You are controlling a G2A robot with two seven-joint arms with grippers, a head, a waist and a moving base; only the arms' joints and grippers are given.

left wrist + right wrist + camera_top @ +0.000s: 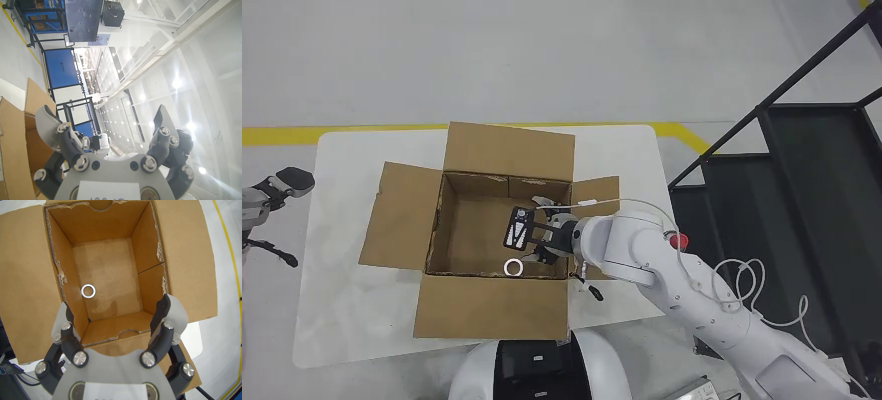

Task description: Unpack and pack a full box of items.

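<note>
An open cardboard box (pixel 402 215) stands in the middle of the white table (pixel 622 150), all flaps folded outward. Inside it, on the floor near the front wall, lies a single white ring (pixel 513 266). My right gripper (pixel 523 234) hangs open over the right part of the box's inside, holding nothing. In the right wrist view the ring (pixel 88 291) lies on the box (pixel 24 275) floor, well below and ahead of the open right gripper (pixel 115 310). My left gripper (pixel 282 185) sits off the table's left edge. The left gripper (pixel 105 119) is open, empty and points upward, beside a box (pixel 13 132) flap.
Bare table shows left and right of the box flaps. A yellow floor line (pixel 342 130) runs behind the table. A black metal stair frame (pixel 802 150) stands to the right of the table.
</note>
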